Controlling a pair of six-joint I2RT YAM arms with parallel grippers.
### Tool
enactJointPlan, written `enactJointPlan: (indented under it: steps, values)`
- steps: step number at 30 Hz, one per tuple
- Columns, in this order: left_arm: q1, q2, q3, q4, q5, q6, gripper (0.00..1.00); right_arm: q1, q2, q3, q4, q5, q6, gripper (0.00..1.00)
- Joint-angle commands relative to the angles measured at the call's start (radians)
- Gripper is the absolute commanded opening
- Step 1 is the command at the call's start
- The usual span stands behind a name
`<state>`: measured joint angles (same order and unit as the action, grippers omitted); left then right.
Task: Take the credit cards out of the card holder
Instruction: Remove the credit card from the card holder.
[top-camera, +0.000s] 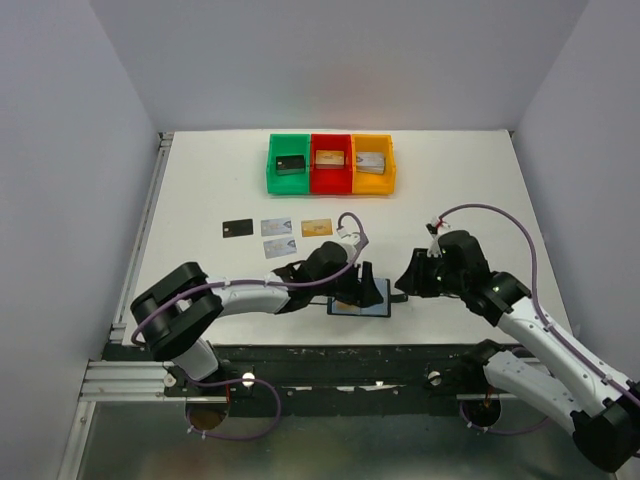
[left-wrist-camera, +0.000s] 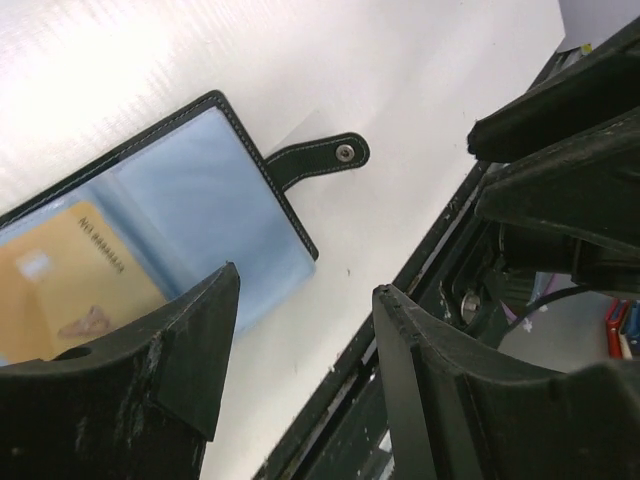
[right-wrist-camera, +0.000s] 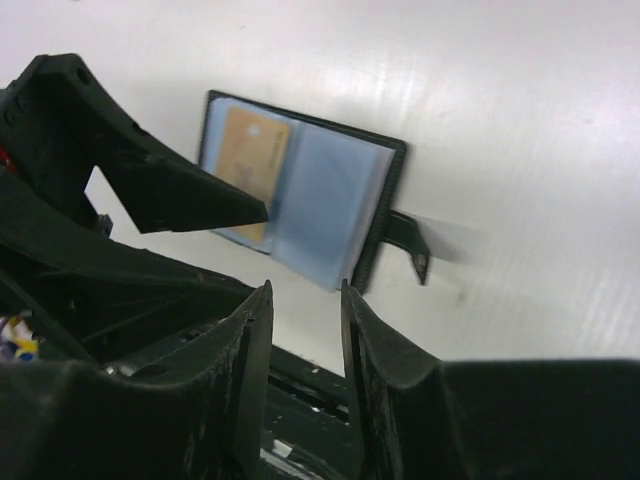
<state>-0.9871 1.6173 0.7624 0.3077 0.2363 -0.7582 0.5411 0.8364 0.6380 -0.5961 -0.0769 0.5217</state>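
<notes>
The open card holder (left-wrist-camera: 220, 190) holds one tan-gold card (left-wrist-camera: 70, 280) in its sleeve; the left gripper (left-wrist-camera: 305, 285) and right gripper (right-wrist-camera: 306, 290) both stand apart, empty.

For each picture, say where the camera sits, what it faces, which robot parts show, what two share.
Top external: overhead behind the left arm and right arm, both showing, facing the table.
Left wrist: on the left arm, facing the card holder past the left hand.
Right wrist: likewise, past the right hand.
Shared: both wrist views show the card holder holding a tan-gold card.
</notes>
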Motion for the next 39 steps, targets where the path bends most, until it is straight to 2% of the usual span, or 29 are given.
enactJointPlan:
  steps: [1, 4, 7, 9, 13, 16, 24, 30, 39]
  values:
    - [0.039, -0.154, -0.096, 0.036, -0.067, -0.035, 0.67, -0.006, 0.050, -0.014, 0.125, -0.236, -0.009, 0.40]
    - [0.074, -0.221, -0.161, 0.005, -0.120, -0.058, 0.64, -0.006, 0.119, -0.032, 0.232, -0.311, 0.020, 0.39]
    - [0.103, -0.238, -0.190, -0.041, -0.150, -0.067, 0.55, -0.006, 0.197, -0.047, 0.339, -0.368, 0.057, 0.30]
    - [0.110, -0.231, -0.201, -0.051, -0.166, -0.064, 0.44, -0.006, 0.259, -0.064, 0.425, -0.411, 0.089, 0.27]
    - [0.113, -0.191, -0.189, -0.084, -0.198, -0.056, 0.21, -0.006, 0.357, -0.077, 0.544, -0.454, 0.149, 0.26]
    - [0.113, -0.152, -0.175, -0.079, -0.200, -0.052, 0.14, -0.004, 0.404, -0.080, 0.582, -0.466, 0.167, 0.26]
    - [0.113, -0.117, -0.166, -0.128, -0.229, -0.047, 0.06, -0.001, 0.529, -0.095, 0.674, -0.489, 0.193, 0.26]
    - [0.114, -0.129, -0.181, -0.151, -0.259, -0.039, 0.07, 0.000, 0.622, -0.106, 0.719, -0.497, 0.195, 0.26]
    - [0.114, -0.119, -0.190, -0.159, -0.256, -0.036, 0.06, -0.001, 0.675, -0.110, 0.742, -0.498, 0.196, 0.26]
